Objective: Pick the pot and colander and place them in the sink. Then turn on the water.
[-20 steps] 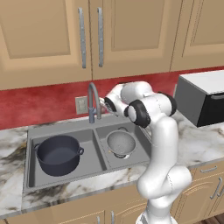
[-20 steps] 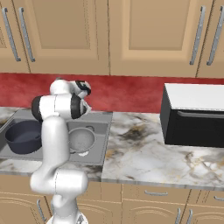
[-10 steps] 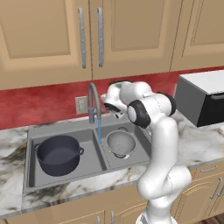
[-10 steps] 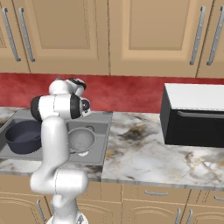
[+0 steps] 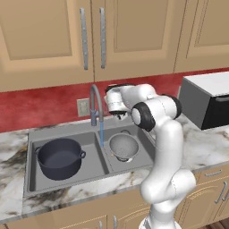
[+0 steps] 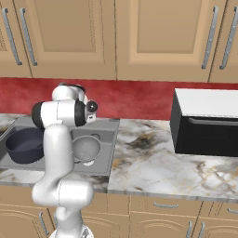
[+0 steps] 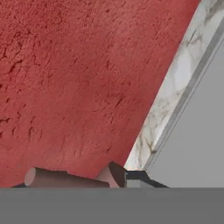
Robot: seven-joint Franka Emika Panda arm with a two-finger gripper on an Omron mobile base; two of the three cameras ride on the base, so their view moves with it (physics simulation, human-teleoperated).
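Pot [image 5: 59,157] and colander [image 5: 124,146] sit in the sink [image 5: 67,183]; water [image 5: 101,134] runs.
We judge both rigid, best lifted by their handles; gripper [image 5: 120,114] beside the faucet [image 5: 95,103], its opening unclear to us.

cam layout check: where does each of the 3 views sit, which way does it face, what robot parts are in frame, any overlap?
Left base view: behind-left of the arm, looking down on the sink, pot, colander, faucet, water; arm at lower right.
Right base view: behind-right, over counter and microwave; arm at lower left.
Hand view: on the hand, facing the red backsplash; finger tips low.
Both base views share sink, pot, colander.
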